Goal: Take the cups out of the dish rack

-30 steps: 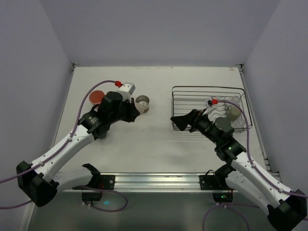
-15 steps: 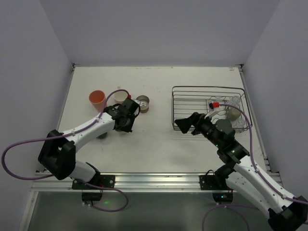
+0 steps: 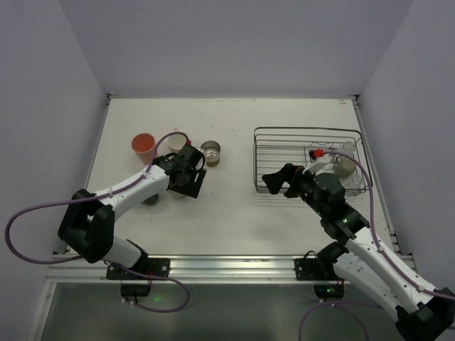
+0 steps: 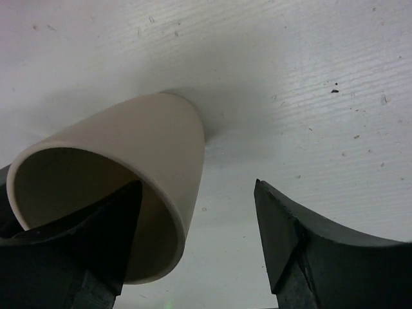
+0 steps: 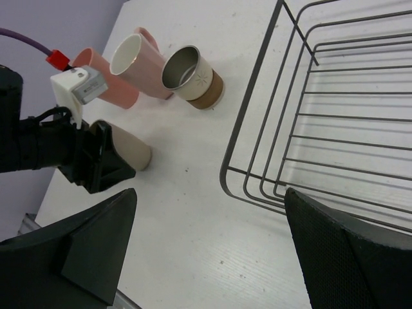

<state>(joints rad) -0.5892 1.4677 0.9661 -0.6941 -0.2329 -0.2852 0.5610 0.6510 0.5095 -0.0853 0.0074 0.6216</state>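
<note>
Five cups are out on the counter [image 3: 234,206], grouped at the left: the salmon cup [image 3: 143,145], pink cup [image 5: 138,61], metal cup, beige cup and a dark cup. The clear cup [image 3: 349,150] and mug [image 3: 345,166] are left in the rack [image 3: 306,129], at its right end (partly hidden by the right arm [image 3: 334,206]). The left arm [image 3: 135,188] reaches low over the beige cup. The left jaws are parted, one finger at its mouth and the other clear of its wall. The right arm bends toward the rack's near-left corner, with the right jaws wide and empty.

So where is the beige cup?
In the right wrist view the beige cup sits left of the dish rack, at the left gripper, near the pink cup and metal cup.
</note>
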